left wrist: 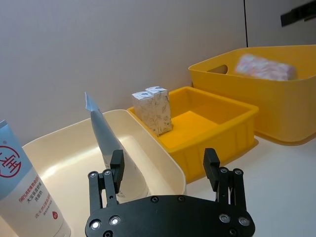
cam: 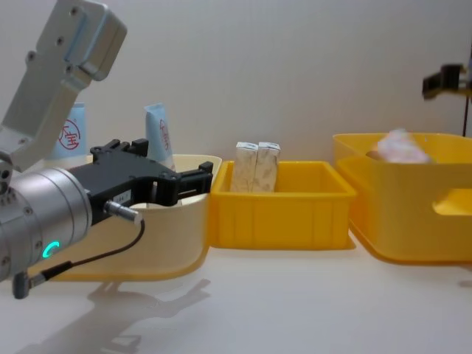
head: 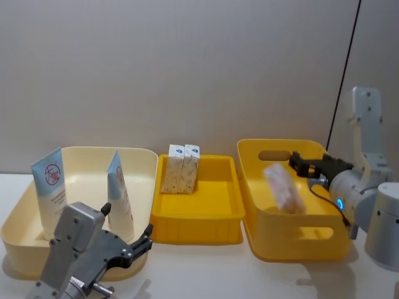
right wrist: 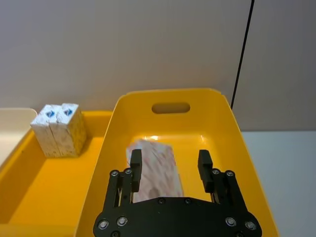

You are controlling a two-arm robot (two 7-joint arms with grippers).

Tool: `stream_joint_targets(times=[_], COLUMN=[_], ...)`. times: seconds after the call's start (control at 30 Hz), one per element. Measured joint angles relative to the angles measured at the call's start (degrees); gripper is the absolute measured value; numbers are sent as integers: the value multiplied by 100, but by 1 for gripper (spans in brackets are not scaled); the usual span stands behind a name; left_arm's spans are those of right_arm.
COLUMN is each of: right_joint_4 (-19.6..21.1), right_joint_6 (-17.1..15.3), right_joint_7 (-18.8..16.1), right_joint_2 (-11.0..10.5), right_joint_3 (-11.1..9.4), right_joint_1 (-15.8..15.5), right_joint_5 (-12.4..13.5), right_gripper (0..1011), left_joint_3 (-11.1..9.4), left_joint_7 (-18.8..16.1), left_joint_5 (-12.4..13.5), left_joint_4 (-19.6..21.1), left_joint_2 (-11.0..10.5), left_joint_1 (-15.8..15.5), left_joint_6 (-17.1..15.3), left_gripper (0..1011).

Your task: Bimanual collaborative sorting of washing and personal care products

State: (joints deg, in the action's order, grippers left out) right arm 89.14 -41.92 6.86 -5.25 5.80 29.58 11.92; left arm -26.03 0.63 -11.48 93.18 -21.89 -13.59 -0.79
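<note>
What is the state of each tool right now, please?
Left tool: open, empty.
Right tool: open, above the blurred pink-patterned packet.

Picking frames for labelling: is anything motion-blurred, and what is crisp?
Head view: the pink-and-white packet in the tall yellow bin is smeared; the two cartons are crisp. Right wrist view: same packet blurred beyond the open right gripper. Chest view: packet soft above the bin rim. Left wrist view: left gripper sharp.
</note>
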Motion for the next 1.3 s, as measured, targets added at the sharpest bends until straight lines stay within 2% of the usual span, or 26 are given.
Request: stream_joint_targets(times=[0.27, 0.4, 0.6, 1.03, 1.3], right_joint_4=[-346, -437, -534, -634, -470], right_joint_6=[-213, -268, -323, -387, -205], right_joint_7=[-56, -69, -81, -102, -105], right_joint_2=[24, 30, 36, 43, 42], right_joint_3=[-66, -83, -100, -119, -99], right_joint_1=[25, 36, 44, 51, -70], right_joint_5=[39, 51, 61, 68, 11], right_gripper=[919, 994, 1001, 1001, 1001], left_joint_3=[0, 0, 4, 6, 60], left_joint_7=[0, 0, 12, 249, 422], left_joint_5=[0, 1, 46, 203, 161], left_joint_4=[0, 0, 12, -4, -142], left_joint_2=[0, 0, -9, -14, 41], left_joint_1=[0, 0, -58, -575, -780], left_joint_6=[0, 0, -41, -252, -359], left_gripper=[1000, 1000, 1000, 999, 1000])
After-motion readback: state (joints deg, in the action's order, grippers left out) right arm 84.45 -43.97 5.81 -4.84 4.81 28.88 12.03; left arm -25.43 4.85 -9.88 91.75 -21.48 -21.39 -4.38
